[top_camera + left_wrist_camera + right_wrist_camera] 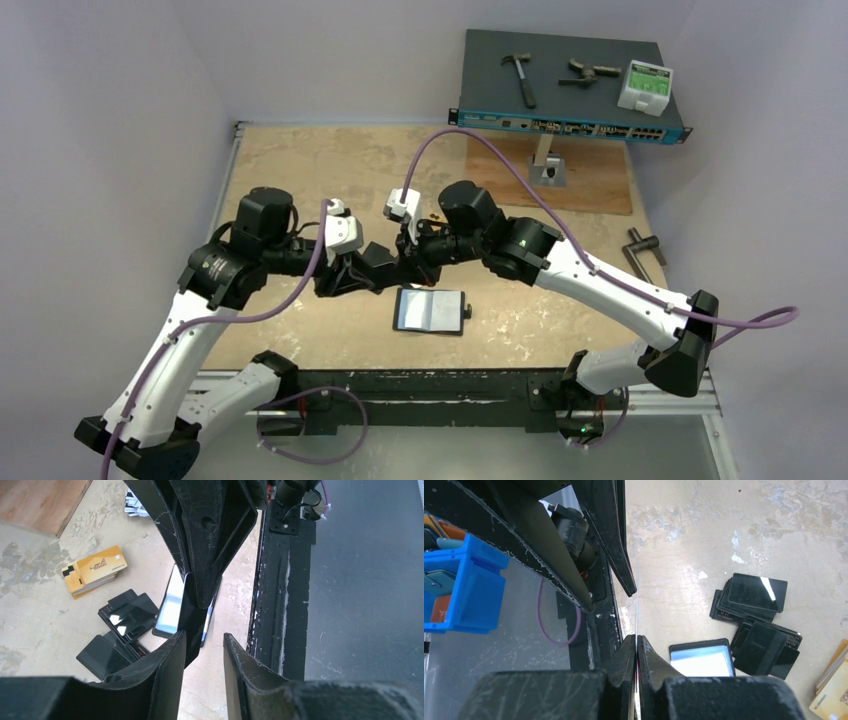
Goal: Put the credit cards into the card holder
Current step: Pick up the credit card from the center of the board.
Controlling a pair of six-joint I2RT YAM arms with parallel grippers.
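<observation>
The black card holder (430, 310) lies open on the table, its clear sleeve facing up; it also shows in the left wrist view (169, 607) and the right wrist view (701, 660). My right gripper (637, 641) is shut on a thin card (637, 595) seen edge-on, held above the table. My left gripper (202, 645) is open, facing the right gripper (207, 540); the held card's dark lower end (192, 630) reaches just inside its jaws, ungripped. Orange-yellow cards (95, 570) and black cards (129, 614) lie in stacks beside the holder.
A second black card pile (107, 655) and silver-white cards (134, 505) lie on the table. A network switch (570, 120) with tools stands back right above a wooden board (590, 185). The table's black front rail (280, 605) is close. A blue bin (459, 590) sits off-table.
</observation>
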